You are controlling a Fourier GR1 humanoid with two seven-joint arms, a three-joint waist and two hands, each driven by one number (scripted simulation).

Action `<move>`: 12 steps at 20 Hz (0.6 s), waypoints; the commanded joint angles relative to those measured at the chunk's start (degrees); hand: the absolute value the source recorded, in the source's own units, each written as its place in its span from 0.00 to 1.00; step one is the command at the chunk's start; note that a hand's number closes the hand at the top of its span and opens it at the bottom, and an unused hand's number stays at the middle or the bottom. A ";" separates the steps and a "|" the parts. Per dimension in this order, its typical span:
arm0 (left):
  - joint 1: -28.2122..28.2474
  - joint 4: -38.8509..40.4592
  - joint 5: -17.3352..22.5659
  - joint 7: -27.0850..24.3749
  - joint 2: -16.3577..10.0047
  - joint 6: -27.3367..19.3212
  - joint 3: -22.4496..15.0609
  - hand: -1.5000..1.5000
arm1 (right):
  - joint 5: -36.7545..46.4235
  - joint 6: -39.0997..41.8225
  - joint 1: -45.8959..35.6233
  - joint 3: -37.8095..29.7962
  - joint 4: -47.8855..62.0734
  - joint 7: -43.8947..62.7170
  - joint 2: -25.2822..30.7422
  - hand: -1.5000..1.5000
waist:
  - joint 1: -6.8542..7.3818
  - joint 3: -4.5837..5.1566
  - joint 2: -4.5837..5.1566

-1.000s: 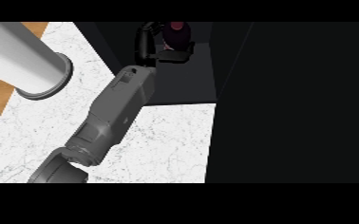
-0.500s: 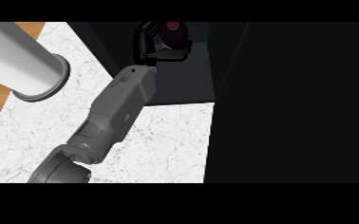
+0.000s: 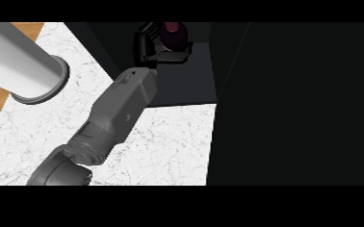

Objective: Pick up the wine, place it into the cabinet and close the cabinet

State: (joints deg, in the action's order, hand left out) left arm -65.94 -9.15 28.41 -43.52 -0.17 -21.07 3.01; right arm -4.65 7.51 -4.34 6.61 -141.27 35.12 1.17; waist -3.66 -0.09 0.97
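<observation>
My left hand (image 3: 148,45) is inside the dark cabinet (image 3: 186,84) at the top middle of the head view. Its fingers and thumb (image 3: 173,57) are curled round the wine bottle (image 3: 172,29), of which only the dark red top and a bit of dark body show. The hand hides the rest of the bottle. The grey forearm (image 3: 121,108) runs from the lower left up to the cabinet's opening. I cannot tell whether the bottle stands on the cabinet floor or hangs above it. My right hand does not show.
A tall light-grey cylinder (image 3: 28,67) with a flanged base stands on the white marble counter (image 3: 163,144) at the left. A large black panel of the cabinet (image 3: 292,106) fills the right half of the view. An orange strip (image 3: 25,29) borders the counter's left edge.
The left hand and the bottle have edged slightly to the left in the view. The forearm has hardly shifted.
</observation>
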 commanded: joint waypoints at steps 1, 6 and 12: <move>-0.20 2.43 -0.43 0.58 -1.22 -1.87 0.64 1.00 | -2.96 0.93 3.00 0.43 -2.21 -0.73 -0.41 0.00 | -0.04 0.09 0.31; 0.23 4.24 -2.14 -0.20 -0.66 -4.36 -0.32 0.00 | -1.97 0.78 1.73 1.28 -3.07 0.08 -0.41 0.00 | -0.51 0.14 0.51; 1.88 5.04 -3.21 -0.88 0.02 -5.10 -0.69 0.00 | -1.74 0.00 -0.70 0.01 -1.09 -0.20 -0.35 0.00 | -0.23 0.17 0.63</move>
State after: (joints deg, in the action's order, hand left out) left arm -65.92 -5.18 25.91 -43.28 -0.25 -25.47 2.54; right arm -4.48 7.92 -3.48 7.58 -140.92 33.48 0.57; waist -4.08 -0.08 1.30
